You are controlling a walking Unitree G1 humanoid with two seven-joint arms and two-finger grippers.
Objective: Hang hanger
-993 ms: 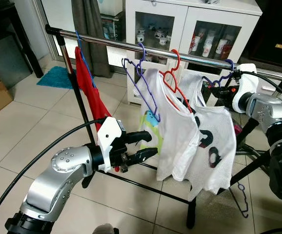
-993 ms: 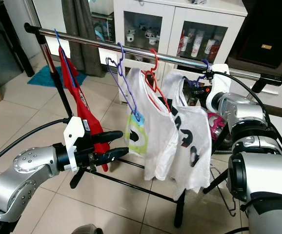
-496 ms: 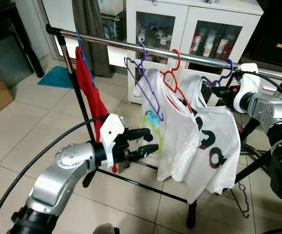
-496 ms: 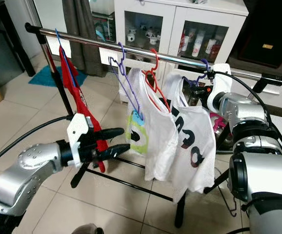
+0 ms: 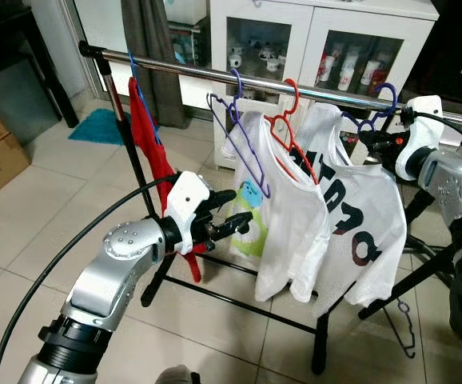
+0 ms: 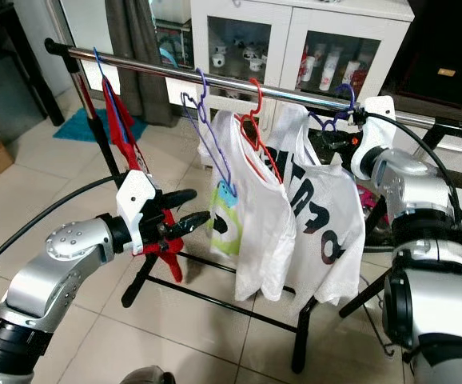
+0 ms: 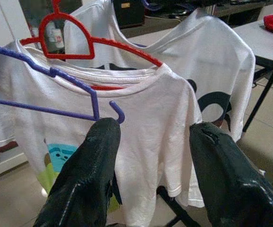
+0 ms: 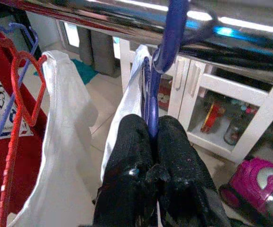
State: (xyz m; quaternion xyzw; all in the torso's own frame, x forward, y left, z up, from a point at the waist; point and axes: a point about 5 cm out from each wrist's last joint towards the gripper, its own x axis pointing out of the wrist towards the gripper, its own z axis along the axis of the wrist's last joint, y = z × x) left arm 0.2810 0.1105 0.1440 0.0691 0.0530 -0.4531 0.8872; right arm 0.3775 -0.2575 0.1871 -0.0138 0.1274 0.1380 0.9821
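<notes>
Right hand (image 8: pixel 148 156): closed on the dark blue plastic hanger (image 8: pixel 167 52), fingers pinching its neck just below the hook.
Dark blue plastic hanger: hook raised at the near side of the shiny metal clothes rail (image 5: pixel 215 74) near its right end, directly above the right hand; it carries a white T-shirt with a dark print (image 5: pixel 359 232).
Left hand (image 5: pixel 229 212): open, fingers spread, held low and near, in front of the rack, touching nothing.
Neighbours on the rail: to the left, a red plastic hanger (image 5: pixel 288 136) with a white T-shirt (image 5: pixel 283 232), an empty purple hanger (image 5: pixel 235 132), then a red garment (image 5: pixel 153 160) at the far left.
</notes>
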